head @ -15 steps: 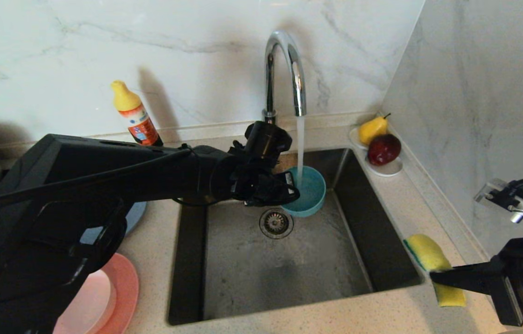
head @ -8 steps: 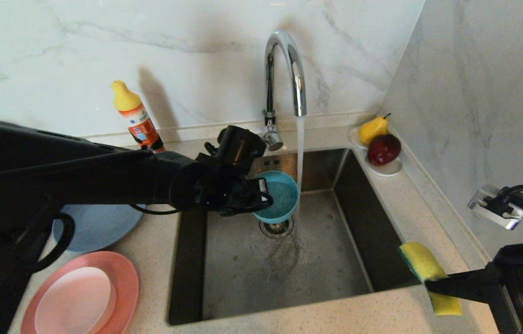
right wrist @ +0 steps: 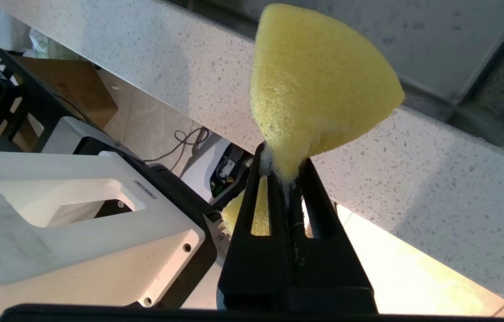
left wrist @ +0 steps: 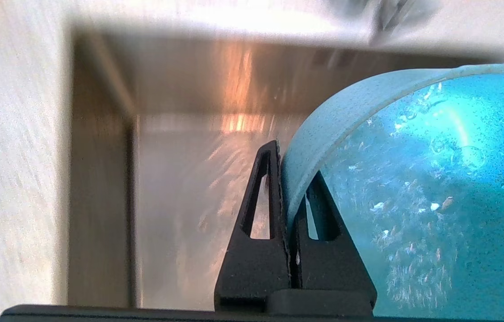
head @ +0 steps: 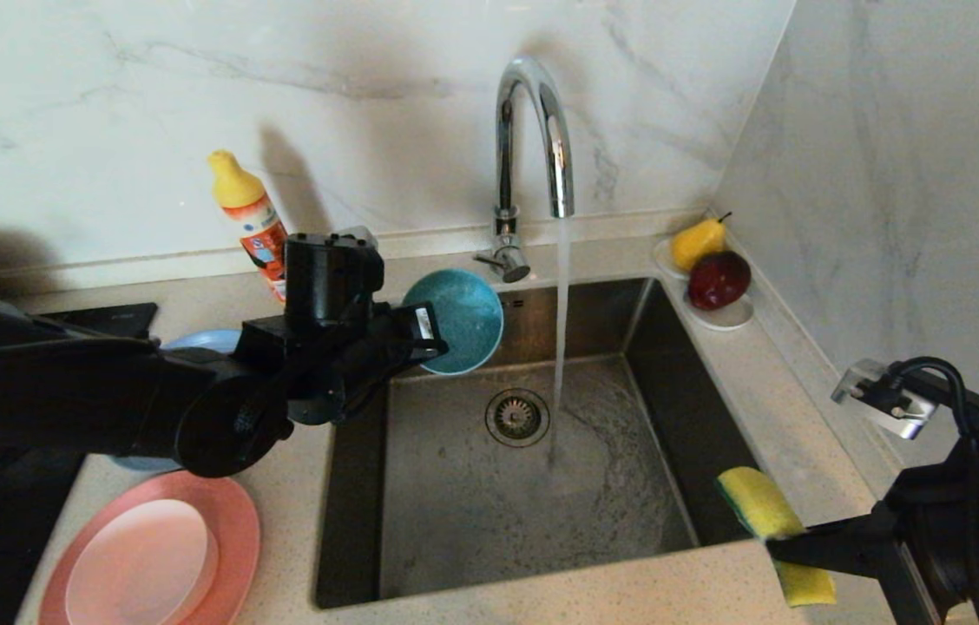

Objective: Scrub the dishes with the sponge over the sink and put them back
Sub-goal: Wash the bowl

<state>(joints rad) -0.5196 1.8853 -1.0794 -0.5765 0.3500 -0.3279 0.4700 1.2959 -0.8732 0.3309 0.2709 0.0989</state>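
— Bowl?
— Teal bowl (head: 456, 319), matte and round, tipped on its side over the far-left corner of the sink (head: 420, 547); mouth turned toward the near right, wet inside with droplets and flecks on the wall. Pinched by the rim in the left hand (head: 422, 340), one finger (left wrist: 258, 210) outside the wall, the other inside; narrow grip, closed on the thin rim.
— Sponge?
— Yellow sponge (head: 767, 529), foam-textured, thin green layer along one edge, squeezed at its waist by the right hand (head: 789, 549). Long axis running from near right to far left, far end poking over the sink's near-right corner, other end hanging over the bench (head: 542, 599). Fingers (right wrist: 252, 223) pressed tight together on the foam.
— Sink itself?
— Square, brushed steel, round strainer (head: 517, 417) in the floor. Thin stream falling from the curved chrome tap (head: 533, 130), landing just right of the strainer, well apart from the bowl.
— Other dishes?
— On the speckled bench, left of the sink: salmon plate (head: 238, 529) near, with a pale pink dish (head: 151, 564) lying in it; blue-grey plate (head: 199, 340) farther back, mostly hidden behind the left arm. All flat.
— Anything else?
— Orange bottle (head: 257, 230) with a yellow cap by the far wall; white saucer (head: 726, 318) with pear and apple at the far-right corner.
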